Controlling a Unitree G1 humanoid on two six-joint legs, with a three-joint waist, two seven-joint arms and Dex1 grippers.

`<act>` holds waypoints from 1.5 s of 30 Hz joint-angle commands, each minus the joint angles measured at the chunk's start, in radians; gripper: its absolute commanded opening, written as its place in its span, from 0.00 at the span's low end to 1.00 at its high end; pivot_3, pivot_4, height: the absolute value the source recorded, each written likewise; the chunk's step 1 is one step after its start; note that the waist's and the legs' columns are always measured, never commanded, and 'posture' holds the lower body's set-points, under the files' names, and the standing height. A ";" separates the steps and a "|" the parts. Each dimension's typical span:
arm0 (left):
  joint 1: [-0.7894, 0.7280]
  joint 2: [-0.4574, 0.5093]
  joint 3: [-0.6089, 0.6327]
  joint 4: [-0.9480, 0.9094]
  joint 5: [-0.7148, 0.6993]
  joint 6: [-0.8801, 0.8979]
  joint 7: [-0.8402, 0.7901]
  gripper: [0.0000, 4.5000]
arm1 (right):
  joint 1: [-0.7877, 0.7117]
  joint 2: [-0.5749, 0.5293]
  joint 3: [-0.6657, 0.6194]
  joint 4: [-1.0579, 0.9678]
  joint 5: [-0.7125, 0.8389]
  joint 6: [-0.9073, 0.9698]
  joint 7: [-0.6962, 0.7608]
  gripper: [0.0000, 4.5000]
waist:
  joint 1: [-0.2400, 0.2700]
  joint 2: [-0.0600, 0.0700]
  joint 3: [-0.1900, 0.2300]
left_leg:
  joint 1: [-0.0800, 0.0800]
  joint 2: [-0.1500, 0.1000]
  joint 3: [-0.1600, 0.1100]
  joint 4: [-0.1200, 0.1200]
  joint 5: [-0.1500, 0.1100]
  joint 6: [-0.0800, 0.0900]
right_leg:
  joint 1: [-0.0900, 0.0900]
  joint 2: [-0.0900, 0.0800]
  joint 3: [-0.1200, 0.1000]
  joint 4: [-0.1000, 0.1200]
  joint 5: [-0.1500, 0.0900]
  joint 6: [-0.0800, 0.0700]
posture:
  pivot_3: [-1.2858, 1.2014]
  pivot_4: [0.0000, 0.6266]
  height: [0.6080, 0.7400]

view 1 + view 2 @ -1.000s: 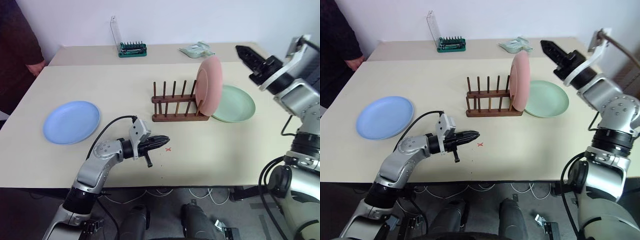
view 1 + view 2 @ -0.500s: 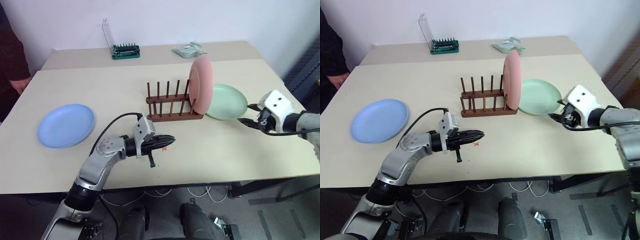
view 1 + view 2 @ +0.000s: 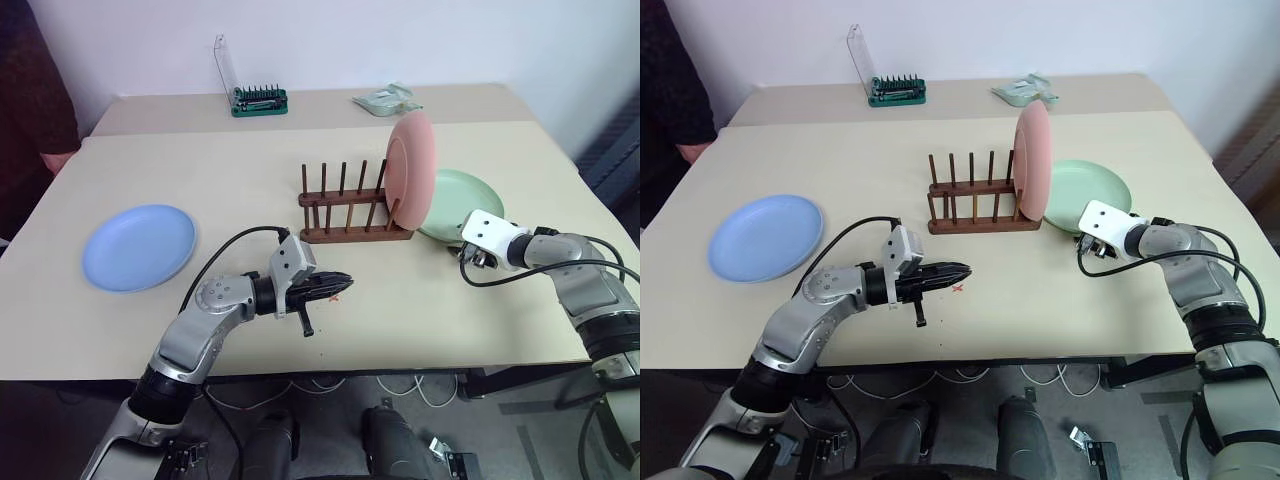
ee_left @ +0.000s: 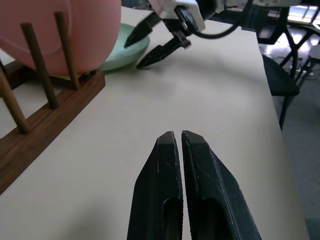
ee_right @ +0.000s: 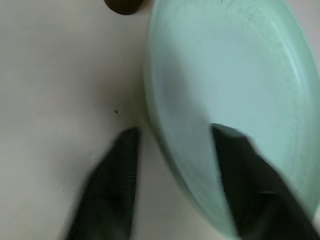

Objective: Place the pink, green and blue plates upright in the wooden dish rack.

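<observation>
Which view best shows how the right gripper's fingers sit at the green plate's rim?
The right wrist view: the right gripper has its fingers apart astride the green plate's rim. The left wrist view shows it side-on, open; the eye views hide the fingers behind the wrist.

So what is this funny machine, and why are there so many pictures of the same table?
It is a robot with two arms, and each arm ends in a claw with two black fingers. Two pictures come from cameras on its head, looking down at the table. Two more come from little cameras on its wrists, looking along the fingers.

On the table are a blue plate, a green plate and a wooden dish rack with a pink plate already standing in it. Behind sit a small green tool set and a pale packet.

The left claw is shut and empty. The right claw is open, one finger on each side of the green plate's edge, ready to pinch it.
</observation>
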State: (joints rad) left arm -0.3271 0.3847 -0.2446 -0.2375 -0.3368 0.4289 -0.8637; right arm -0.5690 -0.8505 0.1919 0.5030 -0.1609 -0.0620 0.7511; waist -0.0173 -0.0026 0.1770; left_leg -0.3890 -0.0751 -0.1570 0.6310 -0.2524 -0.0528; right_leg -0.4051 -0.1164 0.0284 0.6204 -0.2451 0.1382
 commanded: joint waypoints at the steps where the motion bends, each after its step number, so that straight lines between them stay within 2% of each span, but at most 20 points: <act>1: -0.005 -0.004 0.004 -0.040 -0.010 0.002 0.009 0.03 | 0.003 -0.004 -0.023 0.000 -0.017 -0.024 -0.017 0.01 | 0.003 0.000 0.000 | 0.000 0.000 0.000 0.000 0.000 0.000 | 0.000 0.000 0.000 0.000 0.000 0.000 | 0.52 0.24 1.00; 4: -0.007 -0.005 0.003 -0.041 -0.011 0.004 0.010 0.03 | 0.021 -0.008 -0.049 -0.027 -0.009 -0.014 -0.022 0.01 | 0.004 0.000 0.000 | 0.000 0.000 0.000 0.000 0.000 0.000 | 0.000 0.000 0.000 0.000 0.000 0.000 | 0.52 0.24 1.00; 7: -0.009 -0.005 -0.001 -0.041 -0.009 0.003 0.011 0.03 | 0.083 -0.064 -0.105 -0.138 -0.005 0.015 -0.029 0.01 | 0.008 0.000 0.000 | 0.000 -0.001 -0.001 0.000 0.000 0.000 | 0.000 0.000 0.000 0.000 0.000 0.000 | 0.52 0.24 1.00; 12: -0.004 -0.005 -0.003 -0.035 -0.011 0.001 0.012 0.03 | 0.143 -0.093 -0.343 -0.325 0.091 0.181 -0.111 0.01 | 0.004 0.001 0.000 | -0.001 -0.001 -0.001 0.000 0.000 0.000 | 0.000 0.000 0.000 0.000 0.000 0.000 | 0.52 0.24 1.00; 15: -0.011 -0.011 -0.006 -0.023 -0.013 0.000 0.008 0.03 | 0.108 -0.073 -0.452 -0.461 0.169 0.251 -0.139 0.01 | -0.003 0.001 0.000 | 0.000 0.000 -0.001 -0.001 0.000 0.000 | -0.001 0.000 0.000 0.000 0.000 0.000 | 0.52 0.24 1.00; 17: -0.021 -0.013 -0.011 -0.013 -0.011 -0.004 0.003 0.03 | 0.080 -0.080 -0.467 -0.525 0.179 0.258 -0.142 0.01 | -0.004 0.002 0.000 | 0.000 0.000 0.000 -0.001 0.000 0.000 | -0.001 0.000 0.000 0.001 0.000 0.000 | 0.52 0.24 1.00; 20: -0.033 -0.018 -0.018 -0.002 -0.007 -0.008 -0.005 0.03 | 0.001 -0.074 -0.424 -0.639 0.219 0.284 -0.098 0.01 | 0.000 0.002 0.000 | 0.000 0.000 0.000 0.000 0.000 0.000 | 0.000 0.000 0.000 0.001 0.000 0.000 | 0.52 0.24 1.00; 23: -0.036 -0.023 -0.019 -0.002 -0.007 -0.007 -0.006 0.03 | -0.081 -0.018 -0.363 -0.782 0.360 0.392 -0.025 0.01 | -0.001 0.001 0.000 | 0.000 0.000 0.000 0.000 0.000 0.000 | 0.000 0.000 0.000 0.001 0.000 0.000 | 0.52 0.24 1.00; 26: -0.034 -0.025 -0.016 0.001 -0.004 -0.009 -0.004 0.03 | -0.154 0.093 -0.331 -0.896 0.543 0.541 -0.023 0.01 | -0.001 0.001 0.000 | 0.000 0.001 -0.001 -0.001 0.000 0.000 | 0.000 0.000 0.000 0.000 0.000 0.000 | 0.52 0.24 1.00; 30: -0.017 -0.019 -0.012 -0.003 0.002 -0.014 0.004 0.03 | -0.257 0.282 -0.323 -0.978 0.799 0.717 -0.106 0.01 | 0.006 0.001 0.000 | -0.001 0.000 -0.003 0.000 0.000 0.000 | 0.000 0.000 -0.001 0.000 0.000 0.000 | 0.52 0.24 1.00; 33: -0.005 -0.022 -0.007 -0.010 0.003 -0.018 0.018 0.03 | -0.256 0.412 -0.340 -0.983 0.980 0.851 -0.211 0.01 | 0.006 0.001 0.000 | -0.001 0.000 -0.004 0.000 0.000 0.000 | -0.001 0.000 -0.001 0.000 0.000 0.000 | 0.52 0.24 1.00; 37: 0.008 -0.021 -0.001 -0.013 0.002 -0.021 0.033 0.03 | -0.250 0.490 -0.384 -0.889 1.039 0.966 -0.383 0.01 | 0.008 0.001 0.000 | -0.001 -0.001 -0.006 0.000 0.000 0.000 | -0.001 0.000 -0.002 0.002 0.000 -0.001 | 0.52 0.24 1.00; 45: 0.026 -0.016 0.001 -0.011 0.002 -0.042 0.039 0.03 | -0.300 0.549 -0.517 -0.694 1.180 1.073 -0.572 0.01 | -0.001 0.001 0.000 | -0.001 -0.001 -0.004 -0.001 0.001 -0.001 | -0.005 0.000 -0.001 0.008 0.000 -0.001 | 0.52 0.24 1.00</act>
State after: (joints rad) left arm -0.3068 0.3685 -0.2569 -0.2177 -0.3342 0.4080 -0.8252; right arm -0.8313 -0.3116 -0.3023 -0.1748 0.9738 1.0018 0.2024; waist -0.0186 -0.0017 0.1772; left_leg -0.3905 -0.0751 -0.1608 0.6295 -0.2518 -0.0536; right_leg -0.4111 -0.1161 0.0270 0.6288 -0.2448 0.1369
